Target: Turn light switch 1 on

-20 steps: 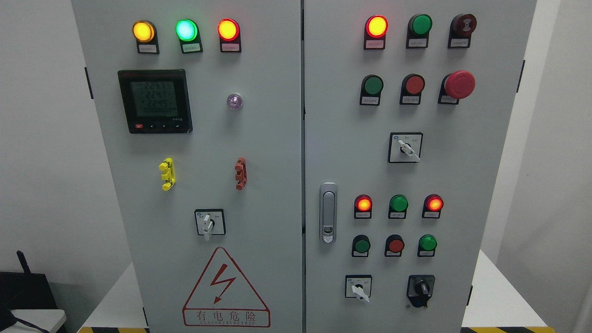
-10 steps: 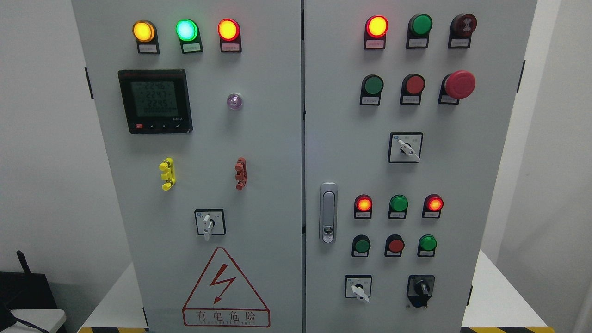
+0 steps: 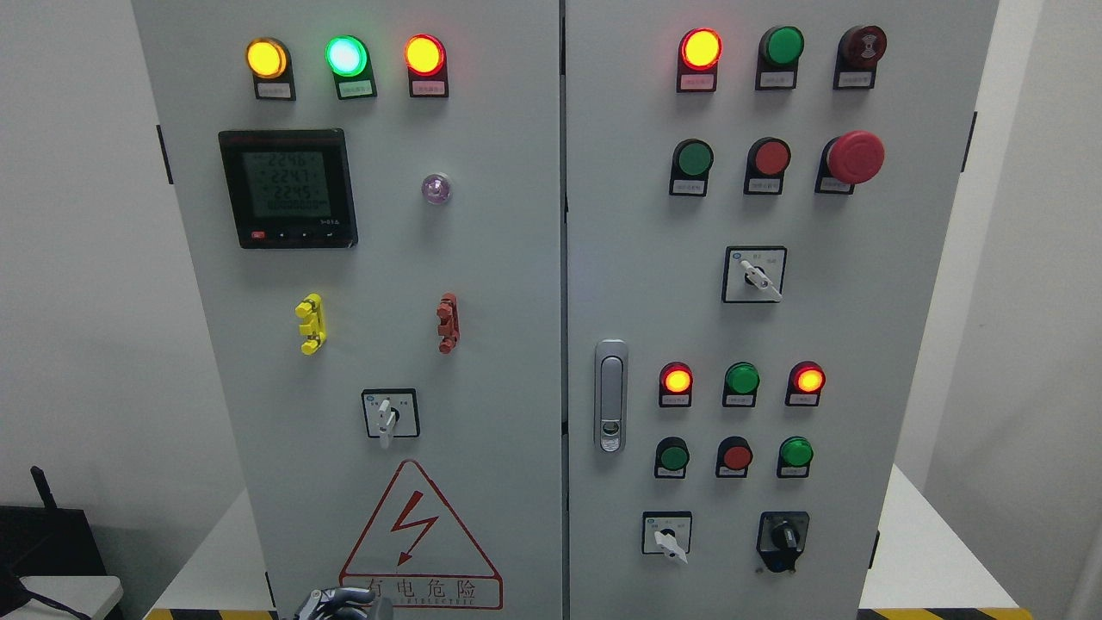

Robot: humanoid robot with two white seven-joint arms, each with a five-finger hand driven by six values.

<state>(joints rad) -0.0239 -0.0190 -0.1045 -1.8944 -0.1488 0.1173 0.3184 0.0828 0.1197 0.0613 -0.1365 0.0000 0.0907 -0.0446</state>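
Left hand barely in view at bottom edge, grip indiscernible; should rise squarely toward the unidentified switch.

A white-handled rotary switch is sitting on a square plate low on the left cabinet door, its handle pointing straight down, just above the warning triangle.

Bright, even, sharp lighting; lit indicator lamps bloom slightly, and the meter screen reads blurry.
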